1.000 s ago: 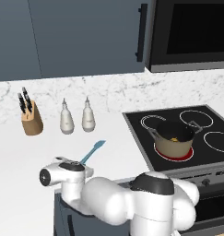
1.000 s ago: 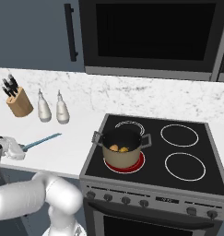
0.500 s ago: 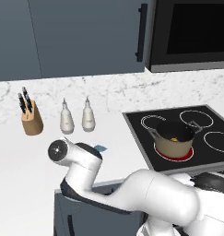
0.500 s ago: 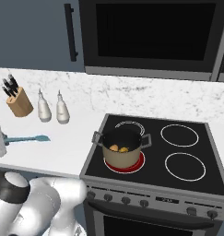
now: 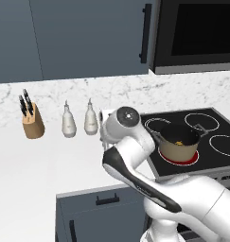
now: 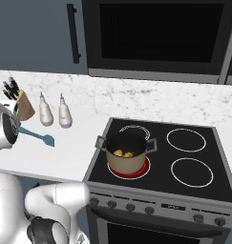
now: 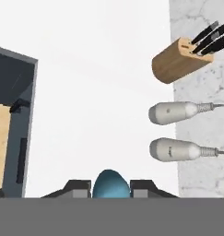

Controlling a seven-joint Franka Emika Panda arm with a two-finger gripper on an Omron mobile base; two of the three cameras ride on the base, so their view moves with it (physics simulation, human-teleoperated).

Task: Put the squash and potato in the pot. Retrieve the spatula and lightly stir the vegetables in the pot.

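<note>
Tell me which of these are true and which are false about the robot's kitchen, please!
1. The tool is shut on the spatula. True.
2. The pot is empty. False: yellow-orange vegetables lie inside it.
3. The pot stands on the front left burner, which glows red. True.
4. The spatula is red. False: it is light blue.
5. Two white bottles stand on the counter between the knife block and the stove. True.
6. The knife block lies inside the pot. False: it stands on the counter by the wall.
</note>
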